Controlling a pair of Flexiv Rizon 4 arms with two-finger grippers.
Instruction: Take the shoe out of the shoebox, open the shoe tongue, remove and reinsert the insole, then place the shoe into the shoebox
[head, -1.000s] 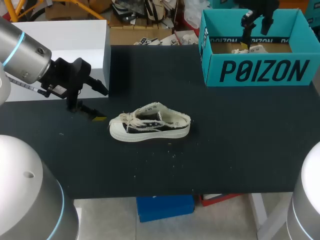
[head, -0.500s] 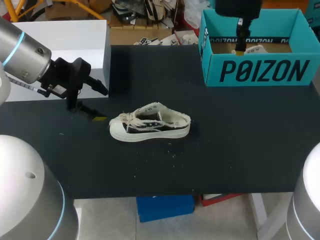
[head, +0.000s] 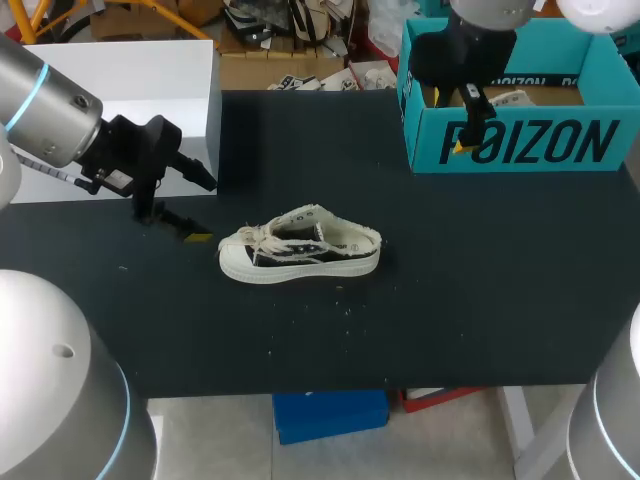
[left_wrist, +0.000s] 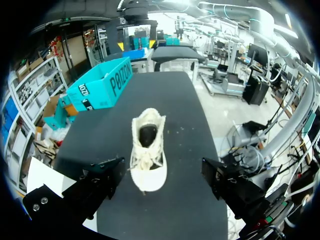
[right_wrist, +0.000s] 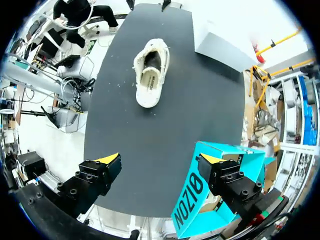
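1. Shoe (head: 300, 250) (left_wrist: 148, 152) (right_wrist: 150, 75): cream-and-black canvas with frayed edges and pale laces. It is sitting upright on its sole at the middle of the table (head: 450, 300), outside the shoebox and well apart from it. Its toe is pointing left and its heel right. Nothing is touching it.
2. Shoebox (head: 520, 140) (left_wrist: 102, 85) (right_wrist: 187, 200): teal card with dark lettering on its walls. It is standing open-topped at the far right of the table.
3. Pale item (head: 512, 97): it is lying inside the shoebox, too hidden to identify.
4. Left gripper (head: 205, 210) (left_wrist: 161, 164): it is hanging at the left of the table, just left of the shoe's toe and apart from it. Its fingers are spreading wide and holding nothing. In the left wrist view the shoe is lying straight ahead of it, toe nearest. The near finger's yellow tip is not touching the table.
5. Right gripper (head: 465, 125) (right_wrist: 160, 160): it is hovering above the near left corner of the shoebox. Its fingers are standing wide apart and empty. In the right wrist view one finger is over the shoebox and the other is over bare table, with the shoe well ahead.
6. White box (head: 120, 80) (right_wrist: 220, 47): it is resting at the far left of the table, just beside the left gripper.
7. Pale specks (head: 345, 305): they are lying scattered on the table just near of the shoe.
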